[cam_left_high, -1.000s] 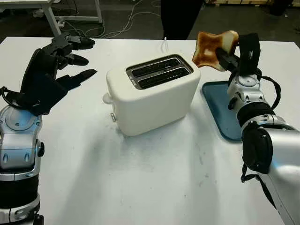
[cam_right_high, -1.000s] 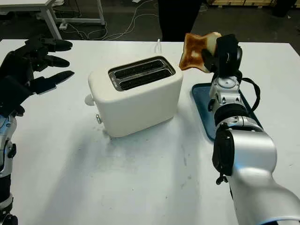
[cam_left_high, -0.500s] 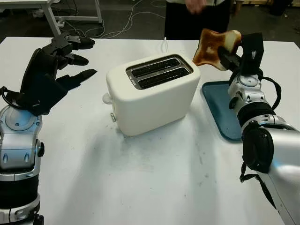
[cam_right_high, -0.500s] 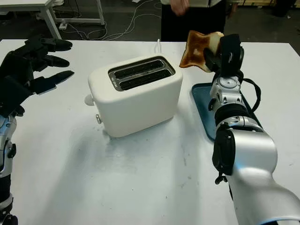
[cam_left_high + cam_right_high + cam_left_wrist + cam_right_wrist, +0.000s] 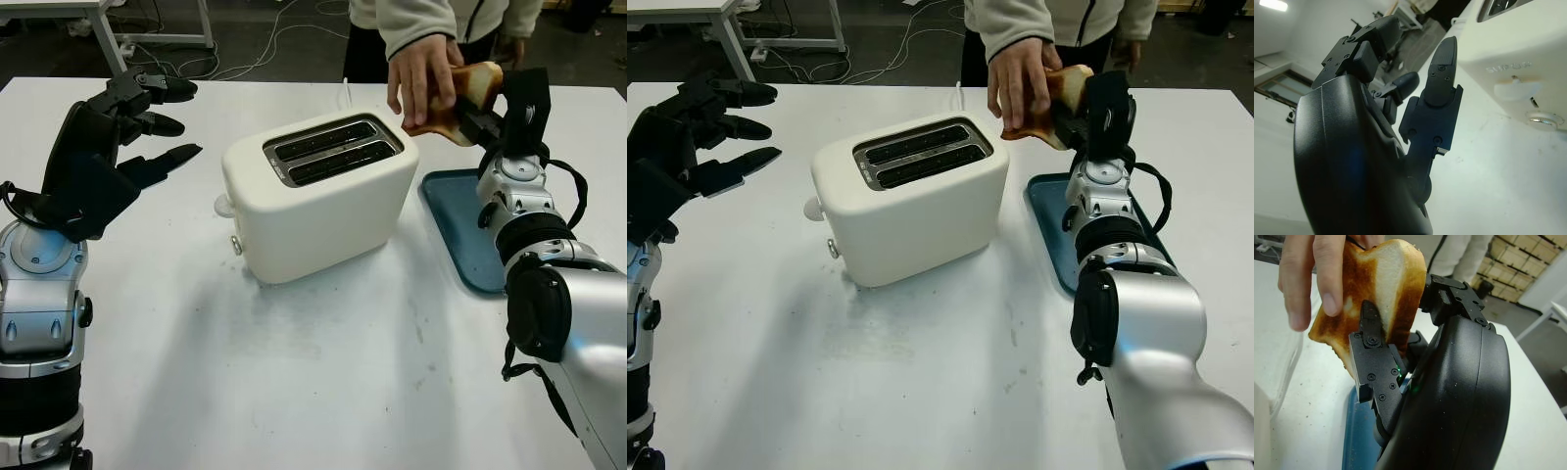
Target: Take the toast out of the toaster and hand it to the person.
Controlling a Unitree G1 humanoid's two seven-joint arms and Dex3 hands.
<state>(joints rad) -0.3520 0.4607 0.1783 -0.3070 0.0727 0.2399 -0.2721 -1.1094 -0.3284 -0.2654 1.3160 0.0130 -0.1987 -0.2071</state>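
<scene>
A person's hand (image 5: pixel 423 76) has reached in and taken hold of the toast (image 5: pixel 468 93) (browned), which the right hand (image 5: pixel 509 110) grips beyond the toaster (image 5: pixel 318 196); left hand (image 5: pixel 108 147) open beside it.

White table (image 5: pixel 323 382), blue tray (image 5: pixel 456 235) at right

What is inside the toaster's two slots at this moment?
Both slots of the toaster show dark metal guides and no bread; their depths are hidden. The toast is outside, gripped by the right robot hand and a person's hand.
</scene>
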